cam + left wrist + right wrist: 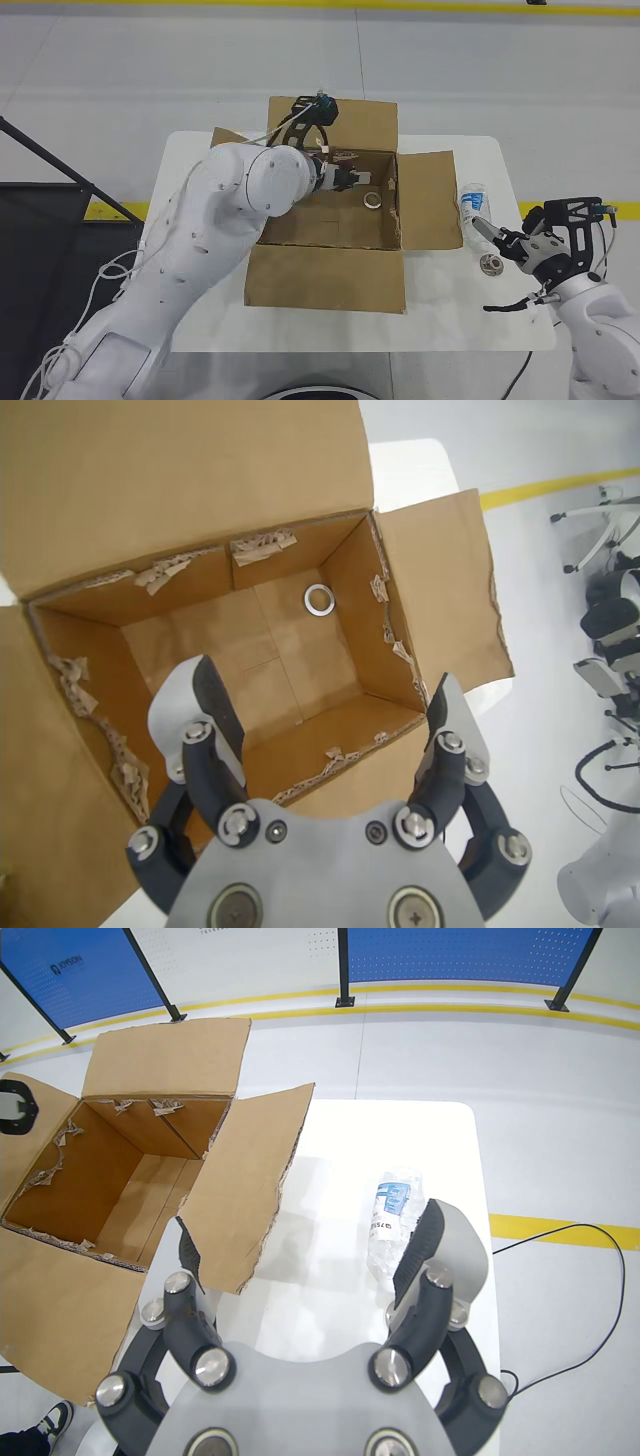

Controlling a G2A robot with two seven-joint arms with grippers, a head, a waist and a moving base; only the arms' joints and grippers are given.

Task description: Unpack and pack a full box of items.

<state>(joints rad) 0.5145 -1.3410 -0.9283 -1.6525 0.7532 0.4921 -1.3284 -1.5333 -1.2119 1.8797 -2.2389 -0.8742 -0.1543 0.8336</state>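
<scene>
An open cardboard box [330, 280] stands mid-table, its flaps folded outward. On its floor, near one corner, lies a silver-white ring-shaped roll [319, 600], also seen from above [372, 200]. My left gripper [325, 700] hangs open above the box interior with nothing between its fingers; in the top view it is at the far side of the opening [352, 179]. A clear plastic bottle [395, 1223] lies on the table to the right of the box [125, 1163]. My right gripper [305, 1248] is open and empty just short of the bottle [473, 212].
A small round roll [491, 264] lies on the white table [450, 320] beside the right gripper [497, 240]. The box's right flap [250, 1188] sticks out toward the right gripper. A black cable [600, 1278] runs on the floor past the table's right edge.
</scene>
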